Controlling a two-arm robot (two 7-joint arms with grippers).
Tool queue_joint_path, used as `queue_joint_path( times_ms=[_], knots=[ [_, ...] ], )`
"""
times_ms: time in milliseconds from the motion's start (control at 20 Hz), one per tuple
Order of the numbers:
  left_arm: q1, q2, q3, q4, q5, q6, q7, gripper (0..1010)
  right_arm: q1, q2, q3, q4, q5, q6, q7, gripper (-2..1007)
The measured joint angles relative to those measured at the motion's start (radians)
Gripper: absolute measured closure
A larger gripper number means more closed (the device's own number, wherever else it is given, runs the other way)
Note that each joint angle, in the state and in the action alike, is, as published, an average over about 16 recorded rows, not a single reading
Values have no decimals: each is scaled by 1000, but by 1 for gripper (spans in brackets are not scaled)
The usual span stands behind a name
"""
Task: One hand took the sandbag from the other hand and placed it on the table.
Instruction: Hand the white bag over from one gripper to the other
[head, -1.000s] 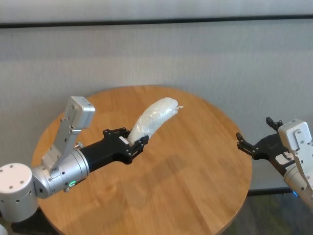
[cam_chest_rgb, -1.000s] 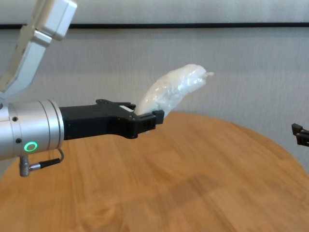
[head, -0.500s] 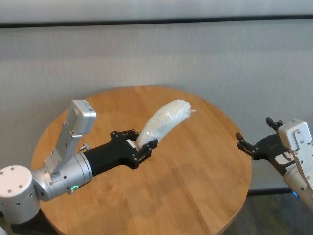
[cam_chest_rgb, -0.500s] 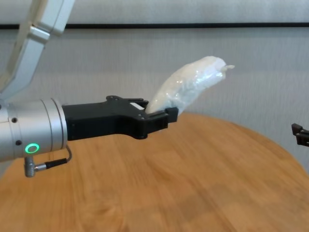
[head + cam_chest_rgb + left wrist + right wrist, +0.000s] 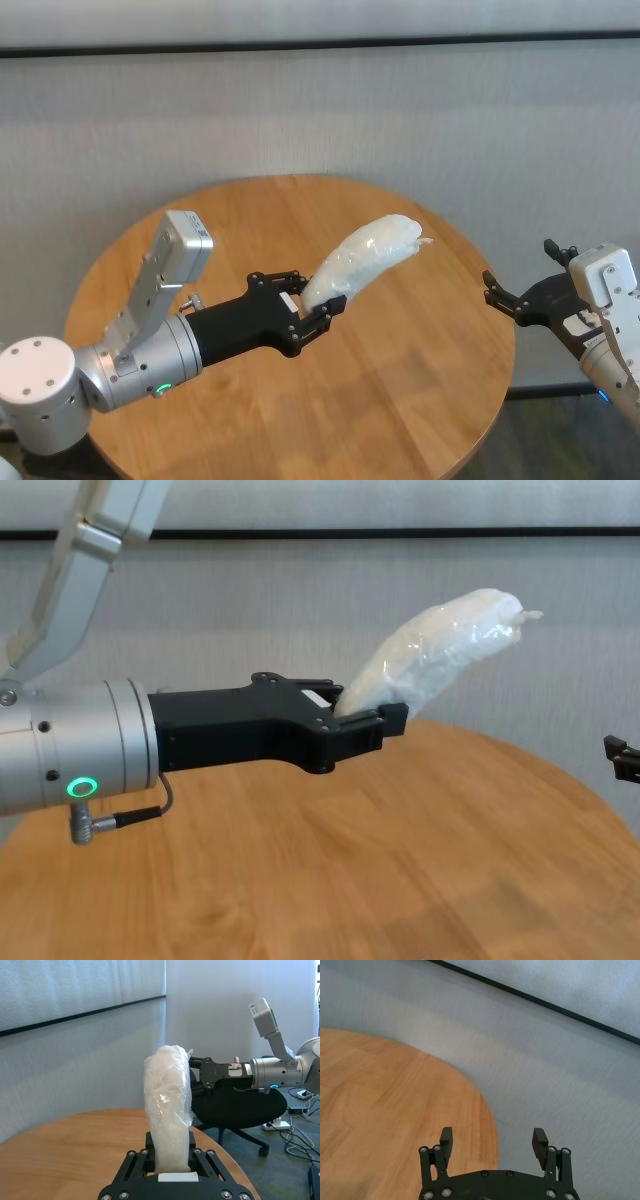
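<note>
Above the table [image 5: 400, 380], the left gripper [image 5: 305, 305] grips the sandbag [image 5: 365, 262].

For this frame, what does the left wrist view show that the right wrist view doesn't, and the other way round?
Only the left wrist view shows the sandbag clamped upright in the left gripper, with the right gripper facing it from farther off beside a black office chair. Only the right wrist view shows the right gripper's open fingers from behind, with nothing between them, hanging past the tabletop's edge. Both show the round wooden table and the grey wall with its dark stripe.
</note>
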Motion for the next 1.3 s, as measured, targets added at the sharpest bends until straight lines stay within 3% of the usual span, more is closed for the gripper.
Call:
queue_joint_path(
  times_ms=[750, 1300],
  knots=[
    [-7, 27, 40, -14, -23, -30, -18, 653, 0, 0, 0, 0, 0, 0, 0, 5],
    [-12, 43, 56, -23, -21, -19, 5, 653, 0, 0, 0, 0, 0, 0, 0, 5]
  ],
)
